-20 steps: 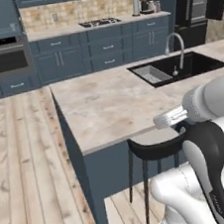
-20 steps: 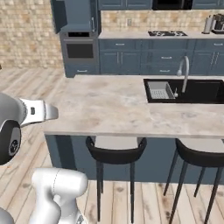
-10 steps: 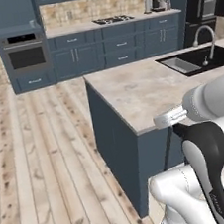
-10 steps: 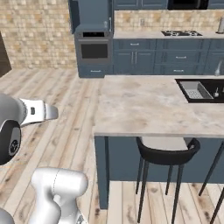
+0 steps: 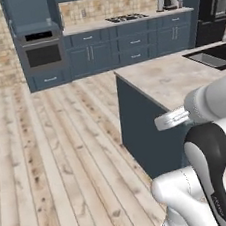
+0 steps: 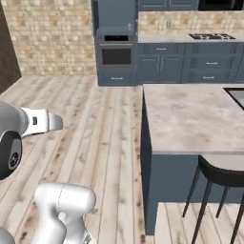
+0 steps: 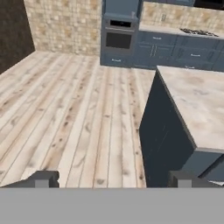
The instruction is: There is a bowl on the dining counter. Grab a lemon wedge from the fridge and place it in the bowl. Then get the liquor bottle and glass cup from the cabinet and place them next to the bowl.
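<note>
My gripper (image 7: 114, 180) is open, its two dark fingertips (image 7: 46, 179) far apart over bare wood floor with nothing between them. The dining counter (image 5: 171, 79) is a dark blue island with a marbled top; it lies to the right in the right base view (image 6: 190, 119) and the hand view (image 7: 197, 103). A tall black fridge (image 5: 214, 6) stands at the far right of the back wall. Blue cabinets (image 5: 126, 42) run along that wall. The bowl, lemon wedge, liquor bottle and glass cup are out of view.
A built-in oven (image 5: 42, 55) stands in a tall blue column at the back wall, with a stove top (image 5: 125, 17) to its right. A sink (image 5: 213, 57) is set into the island. A black stool (image 6: 219, 178) stands at the island's near side. Wood floor (image 5: 50, 158) stretches out to the left.
The whole picture has shifted: the base has moved left, so the island has slid to the right and more floor and brick wall show. The gripper stays open.
</note>
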Controlling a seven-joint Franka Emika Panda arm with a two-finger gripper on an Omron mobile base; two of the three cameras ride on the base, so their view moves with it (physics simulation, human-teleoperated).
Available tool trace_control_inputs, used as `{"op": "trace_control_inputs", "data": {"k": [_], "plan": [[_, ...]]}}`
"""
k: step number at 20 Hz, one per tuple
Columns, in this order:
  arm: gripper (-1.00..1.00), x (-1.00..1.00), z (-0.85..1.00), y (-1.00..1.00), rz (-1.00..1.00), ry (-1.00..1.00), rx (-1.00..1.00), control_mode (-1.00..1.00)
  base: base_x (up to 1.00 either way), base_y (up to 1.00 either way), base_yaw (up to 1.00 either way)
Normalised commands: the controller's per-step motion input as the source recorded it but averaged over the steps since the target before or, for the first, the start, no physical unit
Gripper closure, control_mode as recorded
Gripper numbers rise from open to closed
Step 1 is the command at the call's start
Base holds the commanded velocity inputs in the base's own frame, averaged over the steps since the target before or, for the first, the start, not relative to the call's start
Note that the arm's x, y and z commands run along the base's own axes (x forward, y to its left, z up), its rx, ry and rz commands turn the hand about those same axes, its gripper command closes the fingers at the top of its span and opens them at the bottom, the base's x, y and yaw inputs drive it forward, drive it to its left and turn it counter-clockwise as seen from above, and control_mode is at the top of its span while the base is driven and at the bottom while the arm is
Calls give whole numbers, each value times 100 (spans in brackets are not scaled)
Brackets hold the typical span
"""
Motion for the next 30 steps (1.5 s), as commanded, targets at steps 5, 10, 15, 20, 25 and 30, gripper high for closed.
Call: {"op": "trace_control_inputs", "data": {"k": [5,10,15,20,25,30], "plan": [[-100,0,0,0,0,0,0,100,76,77,-4],[-100,0,0,0,0,0,0,100,100,42,-2],[-100,0,0,0,0,0,0,100,100,39,-17],[-100,0,0,0,0,0,0,100,98,44,-26],[-100,0,0,0,0,0,0,100,95,60,-17],[-100,0,0,0,0,0,0,100,98,74,-18]]}}
